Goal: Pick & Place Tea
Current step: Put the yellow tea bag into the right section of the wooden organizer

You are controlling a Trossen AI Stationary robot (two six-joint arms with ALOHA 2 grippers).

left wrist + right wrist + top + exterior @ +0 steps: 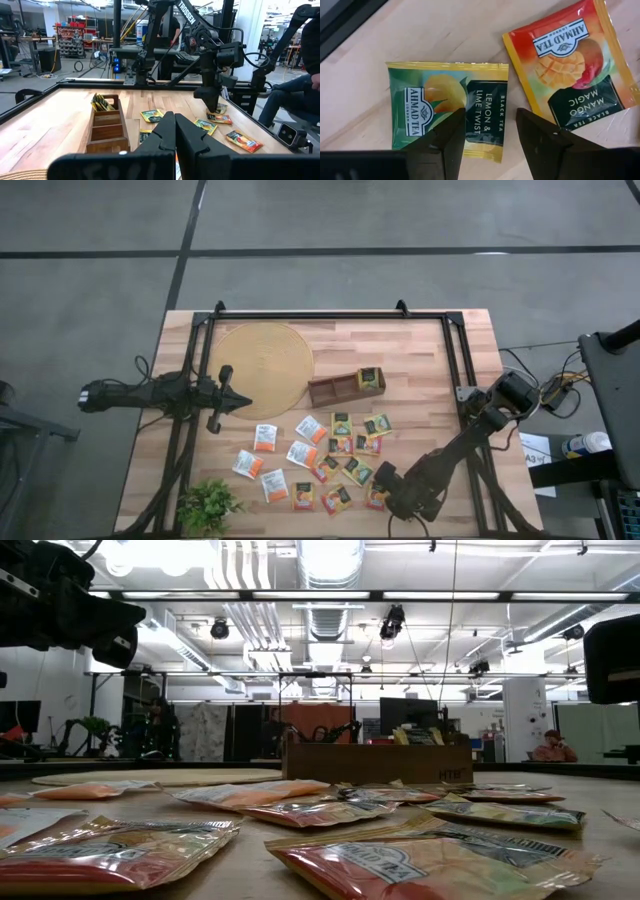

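Observation:
Several tea sachets point(320, 465), green-yellow, orange-red and white, lie flat and scattered over the near half of the wooden table point(420, 350). My right gripper point(490, 135) points steeply down, open, just above a green-yellow lemon sachet point(445, 107). One finger is over that sachet's face and the other is past its edge, beside a red mango sachet point(570, 65). In the high view this gripper point(385, 478) is near the table's front edge. My left gripper point(240, 402) waits level at the table's left, shut and empty, also seen in its own wrist view point(175, 135).
A long brown wooden tray point(345, 387) in mid-table holds sachets in its right compartment point(371, 379). A round woven mat point(265, 365) lies at the far left, and a small plant point(208, 505) stands at the near left corner. A black frame point(310, 315) rims the table. A person point(305, 75) sits beyond it.

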